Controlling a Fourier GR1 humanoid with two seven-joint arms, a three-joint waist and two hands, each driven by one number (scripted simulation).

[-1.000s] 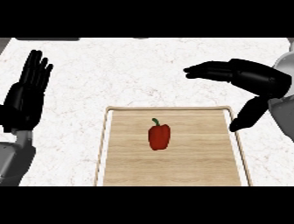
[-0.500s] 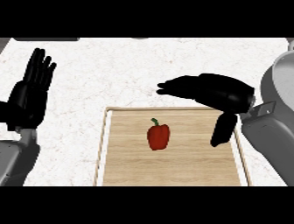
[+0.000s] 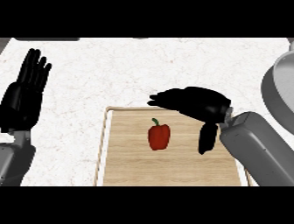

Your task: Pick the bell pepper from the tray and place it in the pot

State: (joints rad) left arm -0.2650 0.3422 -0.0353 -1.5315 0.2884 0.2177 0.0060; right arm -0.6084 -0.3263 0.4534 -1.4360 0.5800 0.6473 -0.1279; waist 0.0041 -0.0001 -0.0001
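Head view, reported from the near edge outward. Nearest the lower edge lies a light wooden tray [image 3: 130, 170], with a pale raised rim, resting on a white speckled counter [image 3: 130, 65]. Two grey forearms enter at the bottom, one at the left edge and one at the right, the right one crossing the tray's right side.

On the tray, somewhat above its visible middle, lies a red bell pepper [image 3: 159, 136] with a short green stem pointing away from the robot. It lies flat on the wood and nothing touches it.

The right hand [image 3: 198, 105] hangs over the tray's far right part, above and to the right of the pepper. Its fingers are close together and nearly straight, reaching leftward past the tray's far rim, while the thumb points down toward the near side, just beside the pepper's right flank with a gap of bare wood between them. The hand holds nothing.

The left hand [image 3: 23, 98] shows at the left edge, off the tray and well apart from the pepper, resting with fingers straight, together and pointing upward. It holds nothing.

Farthest out, at the right edge, stands a grey metal pot [image 3: 285, 98], partly cut off by the frame, with a handle at its far top. It sits well apart from the pepper.
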